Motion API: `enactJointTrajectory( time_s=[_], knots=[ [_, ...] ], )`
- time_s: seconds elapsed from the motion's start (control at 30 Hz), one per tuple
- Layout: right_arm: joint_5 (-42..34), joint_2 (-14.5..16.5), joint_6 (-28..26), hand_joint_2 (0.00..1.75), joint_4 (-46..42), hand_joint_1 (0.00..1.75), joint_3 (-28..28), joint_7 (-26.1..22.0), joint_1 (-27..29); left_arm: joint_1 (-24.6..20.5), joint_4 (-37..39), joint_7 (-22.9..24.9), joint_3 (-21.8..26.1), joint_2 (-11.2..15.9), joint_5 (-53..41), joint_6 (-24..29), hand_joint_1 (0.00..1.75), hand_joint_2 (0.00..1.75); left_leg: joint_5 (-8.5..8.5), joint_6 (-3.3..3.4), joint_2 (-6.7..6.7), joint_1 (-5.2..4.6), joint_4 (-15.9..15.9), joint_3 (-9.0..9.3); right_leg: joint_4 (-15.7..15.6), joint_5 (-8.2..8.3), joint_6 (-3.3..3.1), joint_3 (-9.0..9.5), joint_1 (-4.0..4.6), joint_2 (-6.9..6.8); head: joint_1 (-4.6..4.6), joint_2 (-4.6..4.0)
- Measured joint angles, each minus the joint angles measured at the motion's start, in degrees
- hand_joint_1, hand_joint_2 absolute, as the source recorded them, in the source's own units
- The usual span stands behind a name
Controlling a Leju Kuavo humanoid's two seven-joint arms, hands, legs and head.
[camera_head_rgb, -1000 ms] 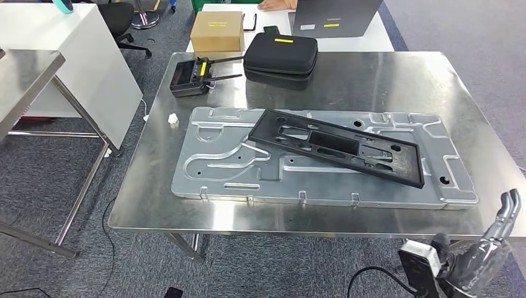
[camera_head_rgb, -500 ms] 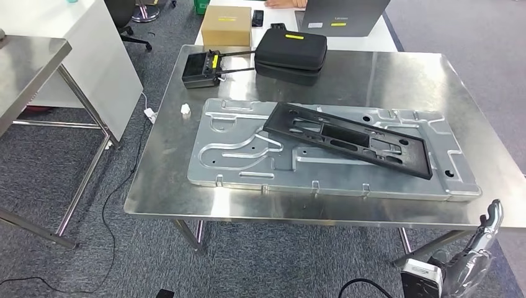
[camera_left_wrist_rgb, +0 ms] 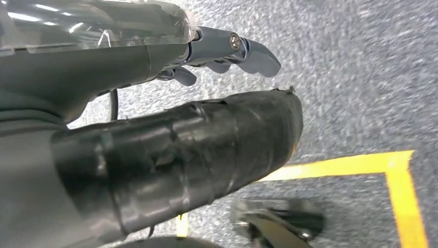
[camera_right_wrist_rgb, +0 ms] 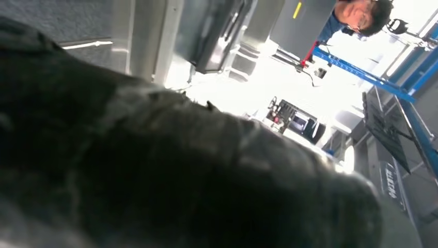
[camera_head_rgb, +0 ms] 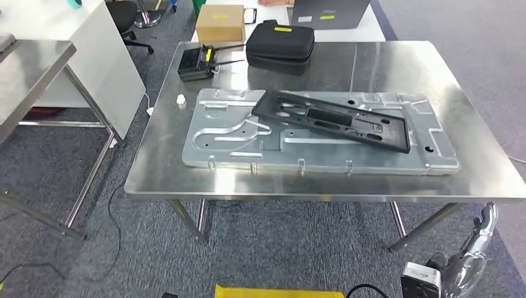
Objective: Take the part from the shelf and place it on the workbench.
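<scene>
Black part (camera_head_rgb: 332,120), silver workbench (camera_head_rgb: 484,167)

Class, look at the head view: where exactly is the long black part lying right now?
The long black part lies slantwise on top of the large grey metal panel, toward its right half, on the steel workbench, nearer than the black case.

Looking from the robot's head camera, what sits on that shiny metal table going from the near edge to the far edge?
Large pressed grey metal panel with the long black plastic frame lying on it → black remote controller with antennas → black zipped case.
</scene>
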Motion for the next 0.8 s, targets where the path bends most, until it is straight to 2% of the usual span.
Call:
enactJointTrajectory(
  time_s=[0.03, 0.07, 0.1, 0.13, 0.17, 0.2, 0.23, 0.3, 0.33, 0.37, 0.4, 0.47, 0.5, 0.53, 0.57, 0.6, 0.63, 0.7, 0.73, 0.8],
  knots=[
    [-0.10, 0.05, 0.08, 0.00, 0.11, 0.00, 0.00, 0.01, -0.01, -0.01, 0.00, 0.01, -0.01, 0.01, -0.01, 0.00, 0.00, 0.00, 0.34, -0.18, 0.00, 0.09, 1.49, 0.61, 0.21, 0.63, 0.11, -0.94, -0.01, -0.05, -0.01, 0.00],
    [-0.19, 0.11, 0.11, 0.00, 0.20, 0.00, 0.00, 0.02, 0.00, -0.02, 0.00, 0.03, -0.01, 0.02, -0.01, 0.00, 0.00, 0.00, 1.81, -0.28, 0.01, 0.18, 0.84, 2.17, 0.50, 1.15, 0.27, -1.84, -0.04, -0.08, -0.01, 0.00],
    [-0.26, 0.18, 0.11, 0.00, 0.28, 0.00, 0.00, 0.03, -0.01, -0.04, 0.00, 0.05, 0.00, 0.03, 0.00, 0.00, 0.00, 0.00, 3.48, -0.30, 0.01, 0.27, -1.84, 4.71, 0.88, 1.60, 0.47, -2.70, -0.08, -0.09, -0.01, 0.00],
    [-0.31, 0.24, 0.12, 0.00, 0.32, 0.00, -0.01, 0.03, 0.00, -0.11, 0.00, 0.07, 0.01, 0.04, 0.01, 0.00, 0.00, 0.00, 4.22, -0.22, -0.01, 0.31, -5.91, 7.80, 1.31, 1.97, 0.72, -3.51, -0.08, -0.09, -0.02, 0.00],
    [-0.37, 0.29, 0.12, 0.00, 0.35, 0.00, -0.02, 0.03, -0.01, -0.17, 0.00, 0.08, 0.01, 0.04, 0.01, 0.01, 0.00, 0.00, 4.20, 0.02, -0.08, 0.24, -10.12, 10.64, 1.73, 2.30, 1.04, -4.15, -0.05, -0.10, 0.01, 0.00],
    [-0.43, 0.33, 0.14, 0.00, 0.38, 0.00, -0.03, 0.02, -0.01, -0.20, 0.00, 0.08, 0.02, 0.04, 0.02, 0.01, 0.00, 0.00, 3.73, 0.31, -0.15, 0.13, -13.31, 12.56, 2.02, 2.68, 1.40, -4.55, -0.01, -0.12, 0.03, 0.00],
    [-0.46, 0.37, 0.15, 0.00, 0.39, 0.00, -0.04, 0.01, -0.02, -0.22, 0.00, 0.08, 0.02, 0.05, 0.02, 0.01, 0.00, 0.00, 3.12, 0.66, -0.22, -0.03, -15.13, 13.46, 2.14, 3.09, 1.78, -4.76, 0.03, -0.15, 0.04, 0.00],
    [-0.52, 0.49, 0.18, 0.00, 0.47, 0.00, -0.04, -0.04, 0.00, -0.13, 0.00, 0.07, 0.03, 0.06, 0.04, -0.05, 0.00, 0.00, 3.59, 1.58, -0.17, -0.17, -15.66, 13.10, 1.99, 3.95, 2.58, -4.92, -0.02, -0.14, 0.07, 0.00],
    [-0.54, 0.52, 0.18, 0.00, 0.51, 0.00, -0.04, -0.07, 0.04, -0.11, 0.00, 0.05, 0.05, 0.07, 0.07, -0.16, 0.00, 0.00, 4.14, 2.13, -0.03, -0.14, -15.75, 12.67, 2.31, 3.48, 2.93, -5.24, -0.10, -0.06, 0.08, 0.00],
    [-0.57, 0.55, 0.19, 0.00, 0.56, 0.00, -0.04, -0.09, 0.07, -0.09, 0.00, 0.03, 0.07, 0.07, 0.09, -0.27, 0.00, 0.00, 4.77, 2.73, 0.13, -0.07, -15.88, 12.10, 3.35, 2.02, 3.22, -5.79, -0.19, 0.03, 0.09, 0.00],
    [-0.61, 0.56, 0.20, 0.00, 0.62, 0.00, -0.05, -0.11, 0.09, -0.07, 0.00, 0.01, 0.08, 0.08, 0.11, -0.37, 0.00, 0.00, 5.45, 3.22, 0.31, 0.01, -15.98, 11.37, 5.49, -0.47, 3.46, -6.61, -0.29, 0.12, 0.10, 0.00],
    [-0.72, 0.59, 0.23, 0.00, 0.81, 0.00, -0.10, -0.10, 0.11, -0.07, 0.00, -0.05, 0.08, 0.09, 0.11, -0.44, 0.00, 0.00, 6.69, 3.72, 0.50, -0.08, -15.90, 9.76, 12.21, -6.17, 3.83, -8.33, -0.37, 0.22, 0.09, 0.00],
    [-0.81, 0.61, 0.25, 0.00, 0.94, 0.00, -0.14, -0.07, 0.12, -0.04, 0.00, -0.07, 0.08, 0.09, 0.10, -0.48, 0.00, 0.00, 7.32, 3.74, 0.57, -0.14, -15.81, 8.93, 15.36, -7.54, 3.99, -8.75, -0.37, 0.25, 0.09, 0.00],
    [-0.91, 0.63, 0.28, 0.00, 1.09, 0.00, -0.21, 0.00, 0.12, -0.02, 0.00, -0.08, 0.09, 0.09, 0.10, -0.54, 0.00, 0.00, 7.94, 3.69, 0.61, -0.18, -15.68, 8.09, 17.20, -7.44, 4.07, -8.50, -0.37, 0.26, 0.08, 0.00],
    [-0.98, 0.65, 0.29, 0.00, 1.24, 0.00, -0.29, 0.06, 0.12, -0.01, 0.00, -0.08, 0.09, 0.09, 0.10, -0.60, 0.00, 0.00, 8.50, 3.59, 0.62, -0.20, -15.51, 7.26, 17.26, -6.19, 4.06, -7.41, -0.38, 0.26, 0.08, 0.00],
    [-1.04, 0.66, 0.30, 0.00, 1.37, 0.00, -0.39, 0.11, 0.12, -0.01, 0.00, -0.08, 0.10, 0.09, 0.10, -0.64, 0.00, 0.00, 9.02, 3.45, 0.62, -0.21, -15.31, 6.44, 15.24, -4.51, 3.93, -5.25, -0.37, 0.26, 0.08, 0.00],
    [-1.06, 0.67, 0.31, 0.00, 1.45, 0.00, -0.48, 0.14, 0.09, -0.02, 0.00, -0.08, 0.10, 0.08, 0.10, -0.67, 0.00, 0.00, 9.46, 3.28, 0.61, -0.21, -15.05, 5.73, 11.60, -3.39, 3.68, -2.24, -0.34, 0.27, 0.07, 0.00],
    [-1.07, 0.70, 0.31, 0.00, 1.51, 0.00, -0.57, 0.14, 0.01, -0.04, 0.00, -0.09, 0.10, 0.07, 0.10, -0.68, 0.00, 0.00, 10.22, 2.75, 0.56, -0.33, -14.54, 4.79, 3.56, -3.54, 3.02, 3.35, -0.02, 0.28, 0.06, 0.00],
    [-1.08, 0.72, 0.31, 0.00, 1.52, 0.00, -0.59, 0.13, 0.00, -0.05, 0.00, -0.10, 0.10, 0.07, 0.10, -0.68, 0.00, 0.00, 10.58, 2.42, 0.56, -0.36, -14.44, 4.61, 1.16, -4.15, 2.69, 4.72, 0.19, 0.29, 0.06, 0.00],
    [-1.08, 0.75, 0.30, 0.00, 1.59, 0.00, -0.62, 0.13, 0.03, -0.03, 0.00, -0.10, 0.10, 0.07, 0.10, -0.69, 0.00, 0.00, 11.38, 1.63, 0.56, -0.36, -14.60, 4.51, -0.08, -4.13, 1.95, 4.73, 0.35, 0.27, 0.08, 0.00]
  ],
)
